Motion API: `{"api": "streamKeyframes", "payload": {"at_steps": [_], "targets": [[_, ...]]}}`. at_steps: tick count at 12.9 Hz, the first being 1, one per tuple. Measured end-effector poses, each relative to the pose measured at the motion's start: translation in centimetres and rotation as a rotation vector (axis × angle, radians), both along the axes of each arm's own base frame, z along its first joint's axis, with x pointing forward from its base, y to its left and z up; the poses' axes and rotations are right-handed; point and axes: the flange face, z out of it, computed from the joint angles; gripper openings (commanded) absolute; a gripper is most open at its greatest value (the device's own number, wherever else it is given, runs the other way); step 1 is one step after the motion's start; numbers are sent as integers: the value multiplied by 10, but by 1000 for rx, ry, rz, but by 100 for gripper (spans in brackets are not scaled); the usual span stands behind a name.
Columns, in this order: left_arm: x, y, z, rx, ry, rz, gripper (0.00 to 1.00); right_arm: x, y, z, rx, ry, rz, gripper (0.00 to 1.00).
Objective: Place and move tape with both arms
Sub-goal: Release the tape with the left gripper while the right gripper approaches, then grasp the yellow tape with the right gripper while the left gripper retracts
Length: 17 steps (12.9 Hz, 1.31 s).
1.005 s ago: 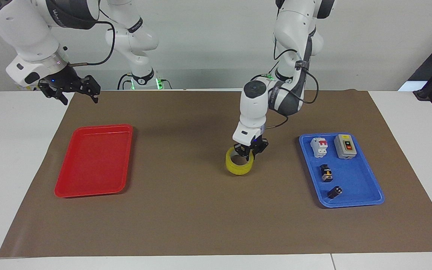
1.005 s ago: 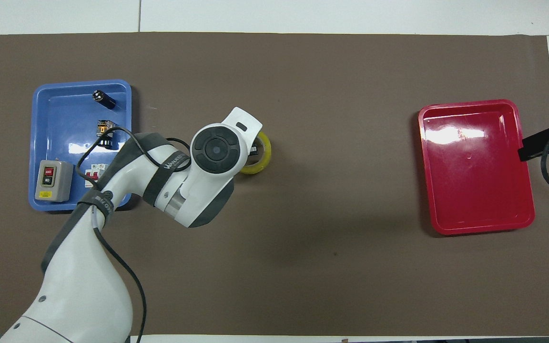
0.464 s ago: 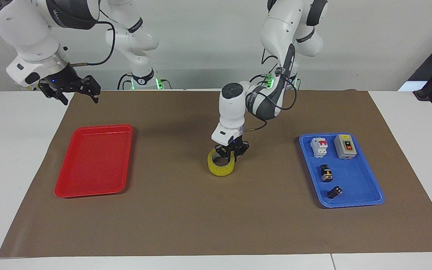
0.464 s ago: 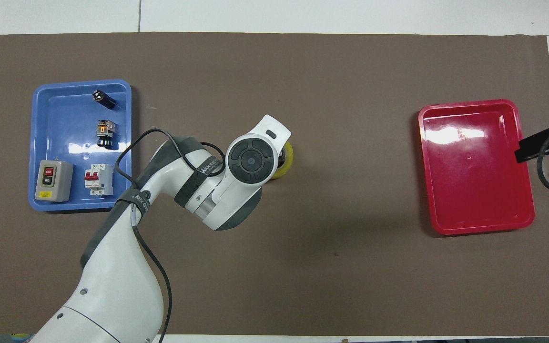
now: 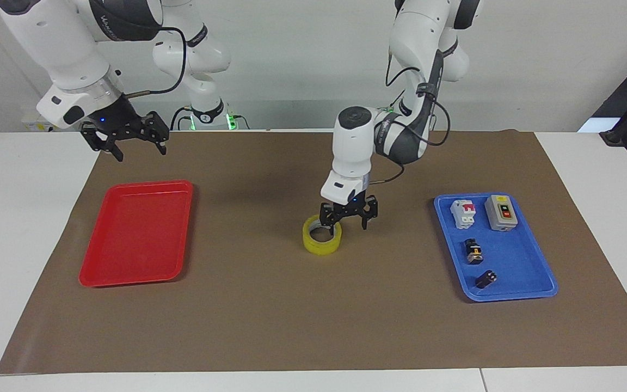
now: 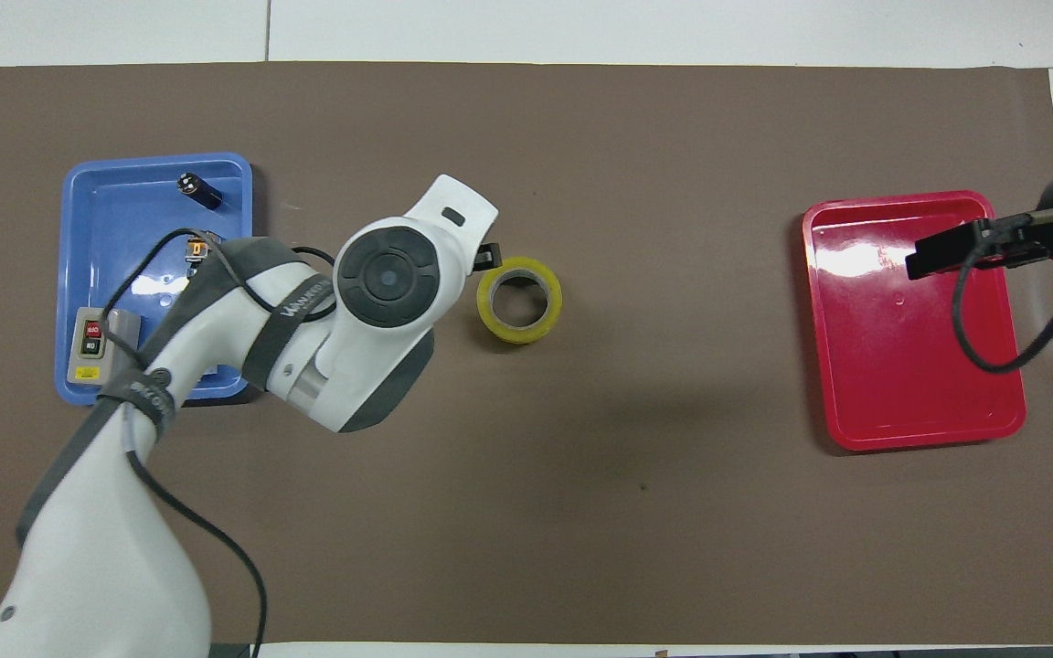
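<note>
The tape [image 5: 322, 240] is a yellowish ring with a white core, lying flat on the brown mat mid-table; it also shows in the overhead view [image 6: 519, 306]. My left gripper [image 5: 348, 220] is open and empty, hovering low just beside the tape, toward the blue tray. In the overhead view the left wrist hides it, apart from one finger [image 6: 487, 256]. My right gripper [image 5: 131, 145] is open and empty, raised over the red tray; in the overhead view it [image 6: 940, 256] covers part of the red tray.
An empty red tray [image 5: 134, 234] [image 6: 915, 366] lies at the right arm's end. A blue tray [image 5: 515, 256] [image 6: 124, 210] at the left arm's end holds a grey switch box [image 5: 501, 213], a white breaker [image 5: 463, 213] and two small black parts.
The left gripper carried the tape toward the table's middle, set it down, opened and drew back toward the blue tray. The right gripper moved in over the red tray's edge.
</note>
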Motion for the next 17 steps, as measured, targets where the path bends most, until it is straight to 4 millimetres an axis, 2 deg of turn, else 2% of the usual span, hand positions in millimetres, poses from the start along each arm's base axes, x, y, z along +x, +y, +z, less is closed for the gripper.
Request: {"api": "streamKeyframes", "payload": {"at_steps": [2,3,5,6,7,9,12,13,14,15,17], "targets": [[6,59,31,53,46,-8,100,10,76,-18,9,-22,-34,100],[9,88,45,58,69,-15,100,13,122,-34,10,-20,-43,100],[17,146,71,10,121,-46,100,19,210,-82,14,-37,-52,100],[20,177,82,-14,138,-72,100,22,241,-111,14,-43,-49,100],[22,208,94,-25,145,-88,100,26,261,-139,12,-40,-49,100],[23,256,123,-26,155,-82,100,34,283,-187,8,-39,-59,100],[25,298,175,-24,165,-60,100,33,301,-254,7,-58,-48,100],[24,310,188,-19,173,-81,100,28,304,-269,5,-58,-42,90],[21,321,197,-14,194,-101,100,22,306,-279,3,-56,-36,71],[17,330,201,-13,228,-113,100,18,306,-284,1,-54,-33,47],[10,335,197,-15,288,-125,100,16,305,-285,-1,-52,-33,14]]}}
